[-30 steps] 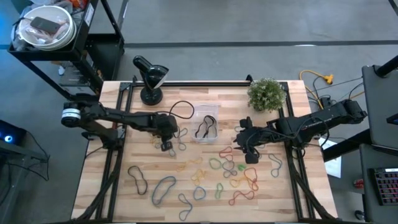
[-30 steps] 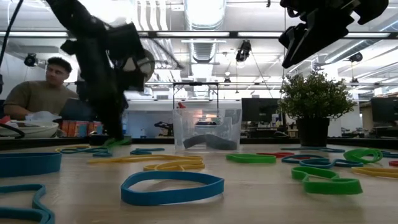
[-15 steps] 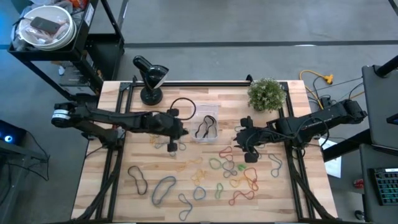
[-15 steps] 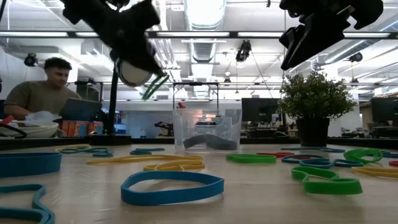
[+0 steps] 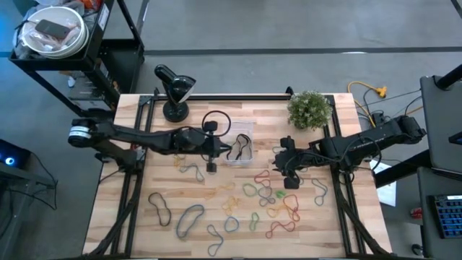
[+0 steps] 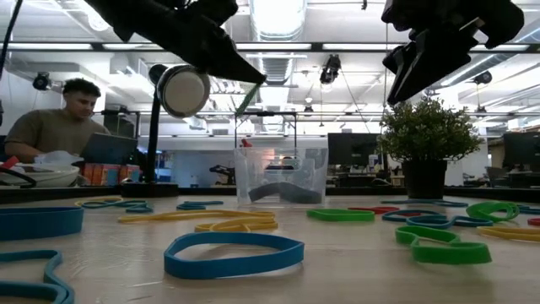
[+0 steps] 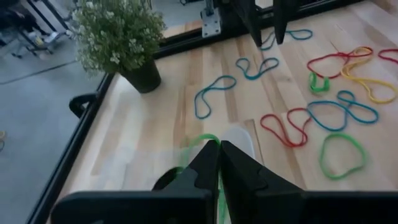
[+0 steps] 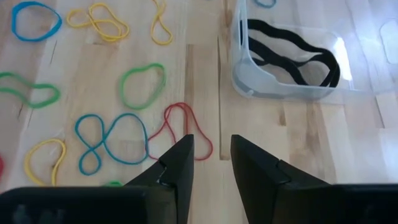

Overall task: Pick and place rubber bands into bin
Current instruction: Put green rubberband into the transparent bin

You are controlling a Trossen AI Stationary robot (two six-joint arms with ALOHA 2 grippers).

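A: Left gripper (image 5: 214,153) status?

B: From above it sits just beside the small clear plastic rectangular bin (image 5: 240,149), on that bin's left. Overhead, the fingers are too small to judge. Its wrist camera settles it: the fingers (image 7: 205,163) are pressed together on a thin green rubber band (image 7: 200,140), which hangs above the bin. The table-level camera shows that green band (image 6: 245,98) dangling in the air, higher than the bin's rim (image 6: 281,152).

A: Bin contents?

B: Black rubber bands (image 8: 292,53), plain in the right wrist camera; the level view gives only a dark shape behind the clear wall.

A: Right gripper (image 5: 286,172)?

B: To the right of the bin, over the scattered coloured rubber bands (image 5: 268,202) on the wooden surface (image 5: 144,224). Its wrist camera shows the fingers (image 8: 180,163) parted with a narrow gap, nothing between them, a red band (image 8: 184,132) lying below. The level view has it raised, near the potted green plant (image 6: 425,139).
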